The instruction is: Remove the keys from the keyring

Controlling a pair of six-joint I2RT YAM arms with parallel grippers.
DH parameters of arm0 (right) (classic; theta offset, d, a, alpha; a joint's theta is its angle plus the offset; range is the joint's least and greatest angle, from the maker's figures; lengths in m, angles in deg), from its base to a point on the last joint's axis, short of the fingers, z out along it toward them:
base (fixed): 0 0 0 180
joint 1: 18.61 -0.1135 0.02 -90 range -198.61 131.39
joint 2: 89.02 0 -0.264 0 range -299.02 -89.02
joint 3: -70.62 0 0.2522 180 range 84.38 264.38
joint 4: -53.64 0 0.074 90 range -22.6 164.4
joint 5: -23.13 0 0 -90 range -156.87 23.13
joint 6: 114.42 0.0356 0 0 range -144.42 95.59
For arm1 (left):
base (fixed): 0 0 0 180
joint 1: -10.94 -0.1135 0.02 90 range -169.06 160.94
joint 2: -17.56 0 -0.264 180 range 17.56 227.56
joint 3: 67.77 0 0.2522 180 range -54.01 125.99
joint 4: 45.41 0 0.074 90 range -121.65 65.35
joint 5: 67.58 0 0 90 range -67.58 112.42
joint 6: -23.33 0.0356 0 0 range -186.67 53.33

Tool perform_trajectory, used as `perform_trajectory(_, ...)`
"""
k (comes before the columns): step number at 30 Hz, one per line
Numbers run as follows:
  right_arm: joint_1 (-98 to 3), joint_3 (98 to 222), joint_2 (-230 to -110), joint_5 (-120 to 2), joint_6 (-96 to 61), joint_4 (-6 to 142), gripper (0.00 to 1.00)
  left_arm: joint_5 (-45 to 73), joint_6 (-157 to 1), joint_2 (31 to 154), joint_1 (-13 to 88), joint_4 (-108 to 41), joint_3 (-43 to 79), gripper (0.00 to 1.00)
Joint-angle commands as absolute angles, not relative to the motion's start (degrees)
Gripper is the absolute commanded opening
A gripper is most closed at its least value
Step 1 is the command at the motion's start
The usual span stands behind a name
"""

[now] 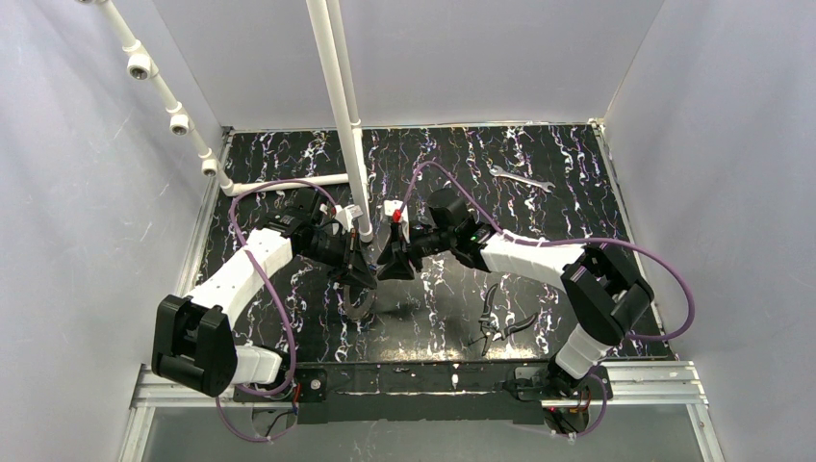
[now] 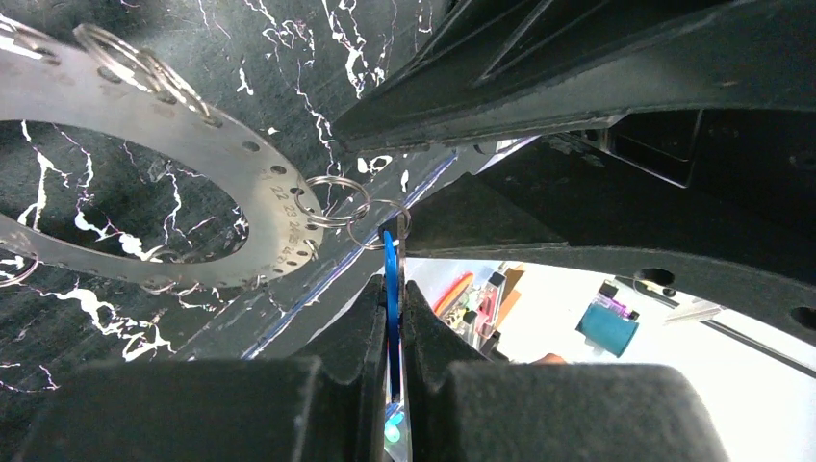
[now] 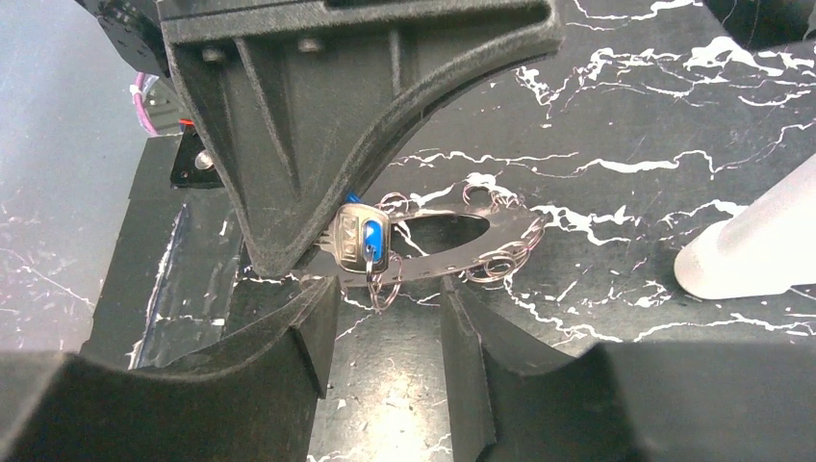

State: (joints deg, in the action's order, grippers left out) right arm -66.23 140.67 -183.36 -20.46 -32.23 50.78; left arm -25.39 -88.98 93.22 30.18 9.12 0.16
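Clamping a small pale metal key with a blue head between its closed fingers, the left end effector holds it edge-on above the black, white-veined desk. From the key's head a thin wire split ring links through a second one into a hole near the rim of the large flat silvery-grey keyring, a washer-like disc with a wide round opening and a row of small holes along its band. More wire rings sit along that band. The keyring lies just beside the left fingers, tethered to the key; whether it touches the desk cannot be told. The right end effector faces the left one at close range, its two dark fingers standing apart on either side of the dangling wire ring below the key, gripping nothing. A white upright pole rises just behind the two end effectors. A slim silver wrench lies far back on the desk, and dark-handled pliers lie near the right arm's base, both well apart from the keyring.
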Motion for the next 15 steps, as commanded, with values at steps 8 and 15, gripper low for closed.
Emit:
perform_trajectory(8,-67.04,136.97,-184.82,-21.51,-34.98,44.09,0.49,-28.44,-89.35,92.29,30.10,9.04,1.62,0.00)
perform_trajectory(15,-67.04,136.76,-184.64,-20.95,-33.21,42.15,0.47,-28.64,-89.68,91.82,30.03,8.91,1.18,0.00)
